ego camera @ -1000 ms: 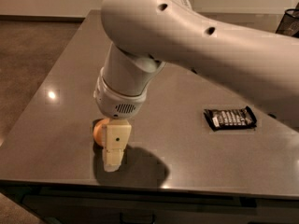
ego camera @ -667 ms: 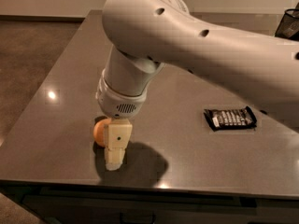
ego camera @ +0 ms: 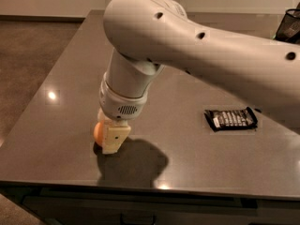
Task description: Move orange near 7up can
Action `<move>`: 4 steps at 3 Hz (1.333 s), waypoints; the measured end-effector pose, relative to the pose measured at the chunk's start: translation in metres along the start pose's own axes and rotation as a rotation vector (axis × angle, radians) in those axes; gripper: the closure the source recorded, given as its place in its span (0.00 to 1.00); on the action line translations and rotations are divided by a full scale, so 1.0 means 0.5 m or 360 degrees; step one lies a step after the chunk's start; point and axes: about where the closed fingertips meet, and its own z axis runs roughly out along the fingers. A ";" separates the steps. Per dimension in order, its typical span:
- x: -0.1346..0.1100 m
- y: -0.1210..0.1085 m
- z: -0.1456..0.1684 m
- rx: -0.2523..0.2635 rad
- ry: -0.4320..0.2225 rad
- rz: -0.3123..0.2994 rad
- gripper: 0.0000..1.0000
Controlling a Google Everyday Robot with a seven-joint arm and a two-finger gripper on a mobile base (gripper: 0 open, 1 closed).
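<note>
The orange sits on the grey table near its front left corner. My gripper comes down at a slant onto it from above. One cream finger is at the orange's near right side and the other is hidden behind the fruit. The gripper is closing on the orange, which still rests on the tabletop. My wide white arm crosses the upper right of the view. The 7up can is out of view, possibly hidden behind the arm.
A flat black snack wrapper lies on the table to the right. A black mesh container stands at the far right back edge. The table's front edge is close to the orange, with floor to the left.
The near finger has drawn in toward the orange and looks shorter than before. The wrist and the orange stay in the same place.
</note>
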 end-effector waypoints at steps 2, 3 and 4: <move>0.020 -0.045 -0.024 0.0041 -0.0004 0.0090 0.89; 0.052 -0.122 -0.060 0.0109 -0.0031 0.0261 1.00; 0.093 -0.198 -0.077 0.0175 -0.0036 0.0423 1.00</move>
